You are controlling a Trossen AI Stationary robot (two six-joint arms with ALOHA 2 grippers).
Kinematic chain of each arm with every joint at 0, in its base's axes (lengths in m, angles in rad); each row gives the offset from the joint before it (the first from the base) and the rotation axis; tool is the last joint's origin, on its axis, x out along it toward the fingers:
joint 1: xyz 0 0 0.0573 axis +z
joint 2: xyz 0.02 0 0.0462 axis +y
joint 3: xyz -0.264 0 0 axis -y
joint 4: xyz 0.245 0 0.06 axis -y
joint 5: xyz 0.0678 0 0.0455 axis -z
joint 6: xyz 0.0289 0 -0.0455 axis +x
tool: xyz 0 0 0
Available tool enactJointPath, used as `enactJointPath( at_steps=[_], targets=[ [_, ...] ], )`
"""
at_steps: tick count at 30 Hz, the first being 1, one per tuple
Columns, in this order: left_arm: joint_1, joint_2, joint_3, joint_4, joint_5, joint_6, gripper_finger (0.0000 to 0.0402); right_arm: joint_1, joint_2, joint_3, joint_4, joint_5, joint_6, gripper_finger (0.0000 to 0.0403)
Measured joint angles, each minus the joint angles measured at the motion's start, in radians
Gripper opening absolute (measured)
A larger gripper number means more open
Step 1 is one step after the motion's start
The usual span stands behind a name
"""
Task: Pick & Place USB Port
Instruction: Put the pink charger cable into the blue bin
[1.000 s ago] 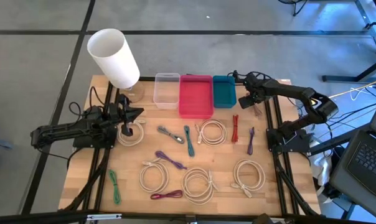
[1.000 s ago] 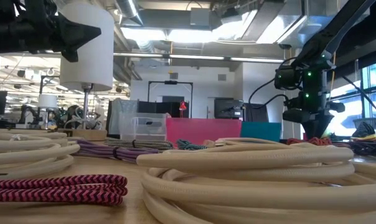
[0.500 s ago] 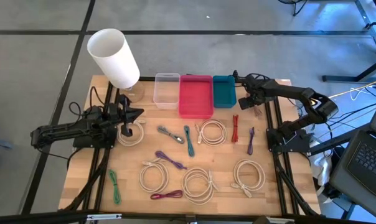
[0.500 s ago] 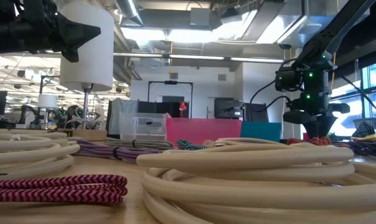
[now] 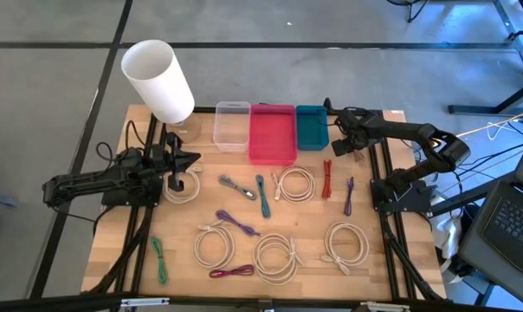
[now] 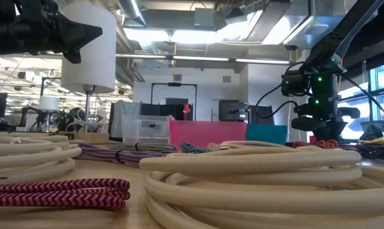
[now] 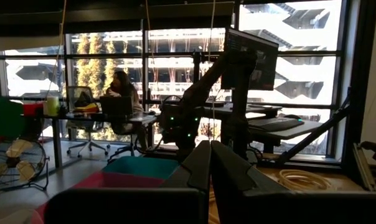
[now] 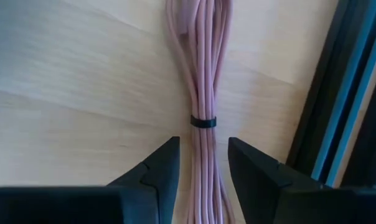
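Observation:
A bundle of thin pink cable (image 8: 200, 74), bound by a black tie (image 8: 203, 122), lies flat on the wood at the table's far right, beside a black rail (image 8: 337, 106). My right gripper (image 8: 203, 168) (image 5: 340, 144) points down over it, open, one finger on each side of the bundle below the tie. In the high view the gripper hides part of the bundle. My left gripper (image 5: 192, 158) (image 7: 210, 168) waits shut at the table's left, above a white cable coil (image 5: 182, 184).
Clear bin (image 5: 232, 126), pink bin (image 5: 272, 134) and teal bin (image 5: 312, 127) stand along the far edge, the teal one just left of my right gripper. A white lampshade (image 5: 158, 80) stands far left. Red cable (image 5: 327, 178), purple cable (image 5: 349, 195) and several coils lie nearer.
My right gripper has turned about its own axis and has sunk a little over the table's far right part. The left arm has kept still.

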Motion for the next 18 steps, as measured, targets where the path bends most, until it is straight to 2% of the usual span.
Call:
enactJointPath(
  at_steps=[3, 6, 13, 18],
  targets=[
    [0.0, 0.0, 0.0, 0.0, 0.001, 0.0, 0.0004, 0.0, 0.0, 0.0, 0.0, 0.0, 0.003, 0.0136],
    [0.0, 0.0, 0.0, 0.0, 0.021, 0.0, 0.0004, 0.0, 0.0, 0.0, 0.0, 0.0, 0.003, 0.0117],
    [0.0, 0.0, 0.0, 0.0, 0.062, -0.009, 0.0004, 0.0, -0.001, 0.0, -0.002, 0.003, 0.01, 0.0017],
    [0.0, 0.0, 0.0, 0.0, 0.062, -0.008, 0.0004, 0.0, -0.001, 0.001, -0.002, 0.011, 0.017, 0.0007]
  ],
)
